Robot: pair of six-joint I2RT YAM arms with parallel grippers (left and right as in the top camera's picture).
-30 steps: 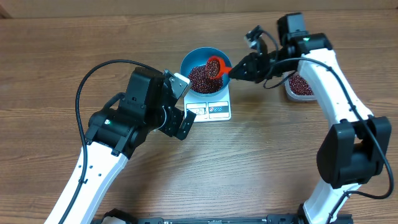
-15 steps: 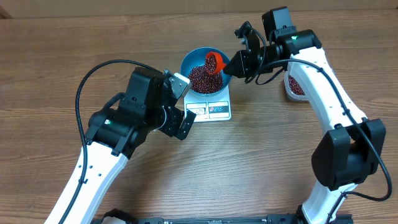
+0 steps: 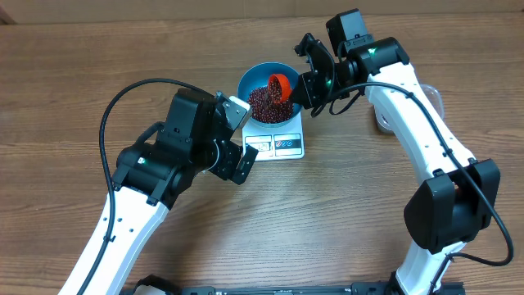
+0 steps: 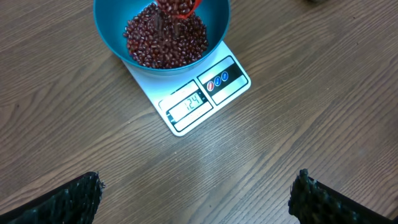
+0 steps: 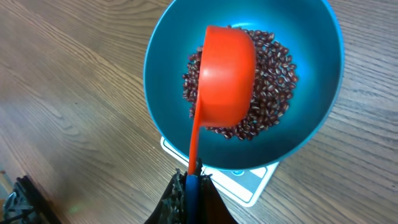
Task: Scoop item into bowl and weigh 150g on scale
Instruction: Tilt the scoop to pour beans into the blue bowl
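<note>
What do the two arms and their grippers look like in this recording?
The left arm and right arm are both built of smooth white tube links joined by bulky black joint housings. A thin black cable loops out beside the left arm, and another runs along the right arm. The left gripper has black, rough-textured fingers. The right gripper is black too.
</note>
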